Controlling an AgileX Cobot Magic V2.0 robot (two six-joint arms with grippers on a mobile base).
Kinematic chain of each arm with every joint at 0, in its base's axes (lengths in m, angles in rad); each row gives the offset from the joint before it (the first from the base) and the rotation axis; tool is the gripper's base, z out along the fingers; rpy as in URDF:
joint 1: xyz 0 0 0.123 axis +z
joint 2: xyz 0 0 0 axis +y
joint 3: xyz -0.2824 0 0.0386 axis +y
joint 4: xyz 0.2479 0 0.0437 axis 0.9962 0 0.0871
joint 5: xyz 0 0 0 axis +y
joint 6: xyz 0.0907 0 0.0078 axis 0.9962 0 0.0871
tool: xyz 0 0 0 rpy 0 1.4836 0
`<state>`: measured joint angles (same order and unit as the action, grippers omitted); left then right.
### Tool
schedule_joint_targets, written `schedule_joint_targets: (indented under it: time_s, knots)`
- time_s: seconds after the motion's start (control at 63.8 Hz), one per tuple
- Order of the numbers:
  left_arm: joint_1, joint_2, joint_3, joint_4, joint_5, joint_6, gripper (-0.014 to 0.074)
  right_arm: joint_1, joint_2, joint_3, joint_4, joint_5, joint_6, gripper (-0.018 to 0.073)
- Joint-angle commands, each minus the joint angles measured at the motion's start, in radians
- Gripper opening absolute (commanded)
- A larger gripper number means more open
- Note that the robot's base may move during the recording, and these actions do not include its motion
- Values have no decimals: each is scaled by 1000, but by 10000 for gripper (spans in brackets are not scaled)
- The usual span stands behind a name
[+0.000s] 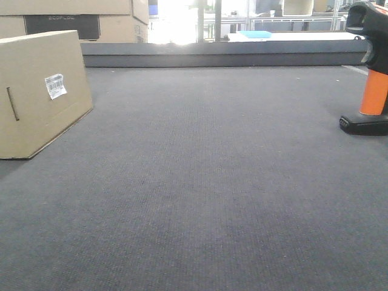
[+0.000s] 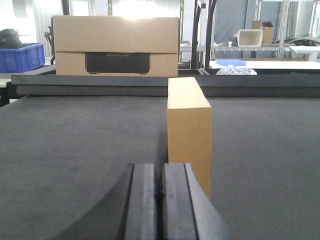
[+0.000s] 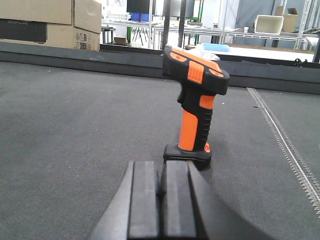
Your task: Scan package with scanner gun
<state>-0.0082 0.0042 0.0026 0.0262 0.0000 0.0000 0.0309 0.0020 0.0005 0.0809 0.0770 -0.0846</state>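
**Tan package (image 1: 36,91) at one end, scanner gun (image 1: 371,73) at the other**

The grey, carpet-like table (image 1: 200,200) carried both things, well apart. In the front view the package stood on edge at the far left. Its broad face was turned towards the middle of the table, with the small white barcode label (image 1: 55,85) stuck on it at a slight tilt. The scanner gun stood upright on its flat black base at the far right, orange handle below the black head.

From the left wrist, the left pincer (image 2: 161,200) had its two dark fingers pressed together with nothing between them. The package's narrow edge rose just ahead, a little to the right.

From the right wrist, the right pincer (image 3: 161,200) was likewise closed and held nothing. The scanner gun stood just beyond its tips, and I could not tell whether they touched the base.

Stacked cardboard boxes (image 2: 116,45) with a dark panel sat past the table's far edge, a blue crate (image 2: 22,56) beside them.
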Motion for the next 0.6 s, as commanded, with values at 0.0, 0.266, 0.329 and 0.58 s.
schedule_joint_targets:
  time_s: [0.0,0.266,0.329,0.58]
  knots:
    - [2,-4,-36,-53,67,0,-111,2,-2,0,3,-18,1,-168]
    - [2,198,-316,-78,296,0,-111,2,-2,0,3,-18,1,-168]
    - [2,297,-404,-78,352,0,-111,2,-2,0,3,-18,1,-168]
    - [2,700,-731,-66,520,0,-111,2,-2,0,3,-18,1,-168]
